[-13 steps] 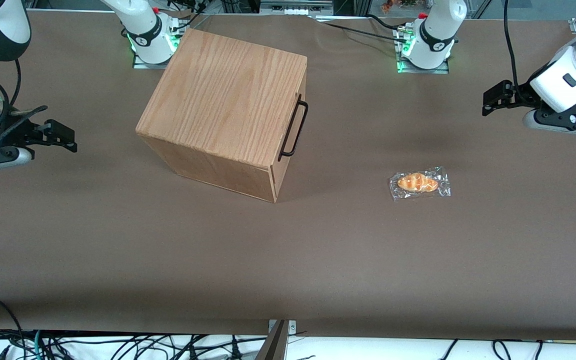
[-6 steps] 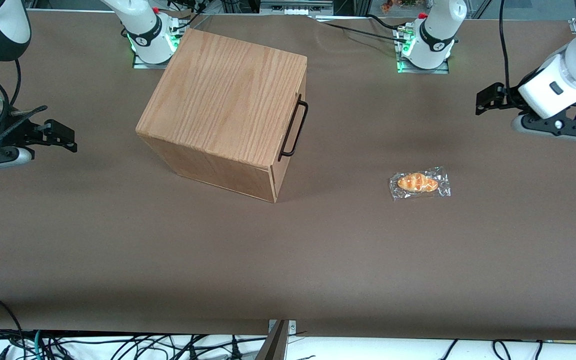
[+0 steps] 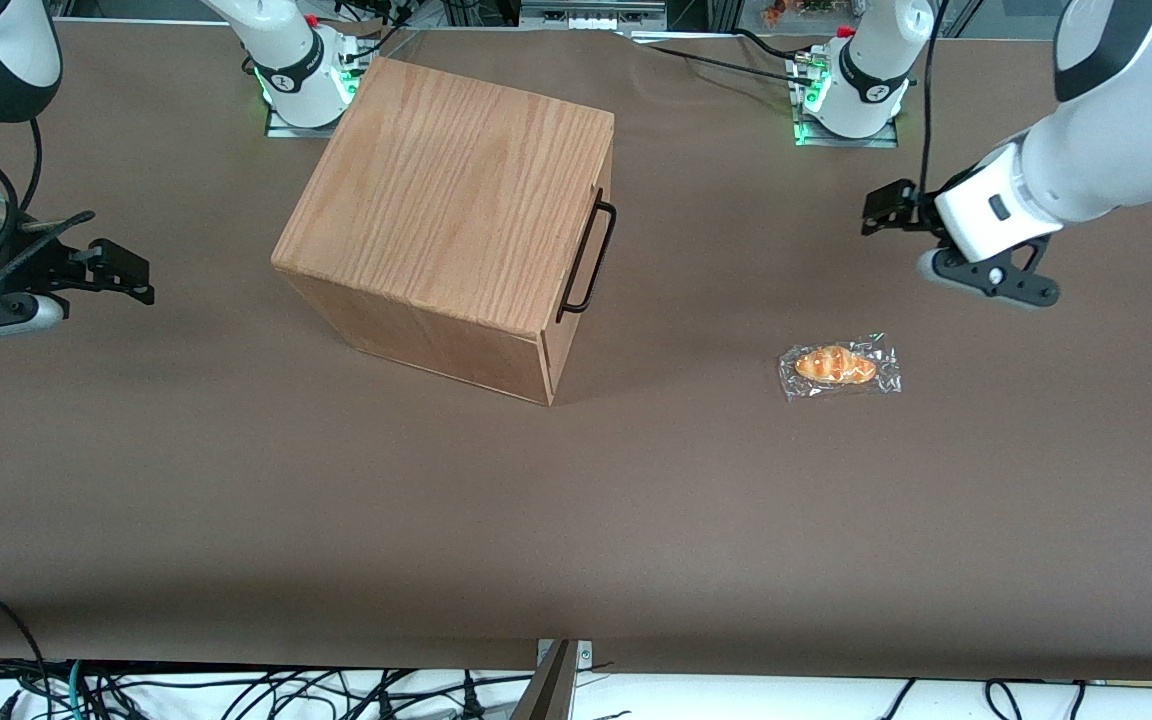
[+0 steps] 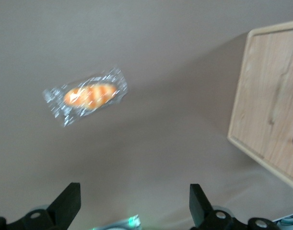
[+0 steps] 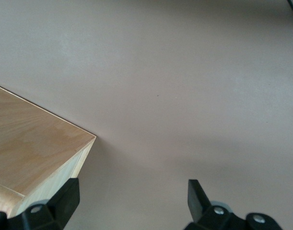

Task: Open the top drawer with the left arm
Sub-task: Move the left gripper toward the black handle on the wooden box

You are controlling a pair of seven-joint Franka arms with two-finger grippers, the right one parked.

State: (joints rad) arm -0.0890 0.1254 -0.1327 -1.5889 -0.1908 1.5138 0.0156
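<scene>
The oak box (image 3: 456,190) stands on the brown table, and its drawer side faces the working arm's end. The top drawer's black bar handle (image 3: 588,256) sticks out just under the box's top edge. The drawer front sits flush with the casing and I see it broadly in the left wrist view. My left gripper (image 3: 874,208) hovers above the table, well apart from the handle, toward the working arm's end. It is open, both fingers spread wide with nothing between them (image 4: 134,203). The left wrist view shows a face of the box (image 4: 271,105).
A wrapped croissant (image 3: 839,366) lies on the table, nearer to the front camera than the gripper and between it and the box; the left wrist view also shows the croissant (image 4: 86,96). Arm bases (image 3: 851,95) stand at the table's back edge.
The left arm has swung in from the table's end toward the box, carrying the open gripper closer to the handle. The box and the croissant have not moved.
</scene>
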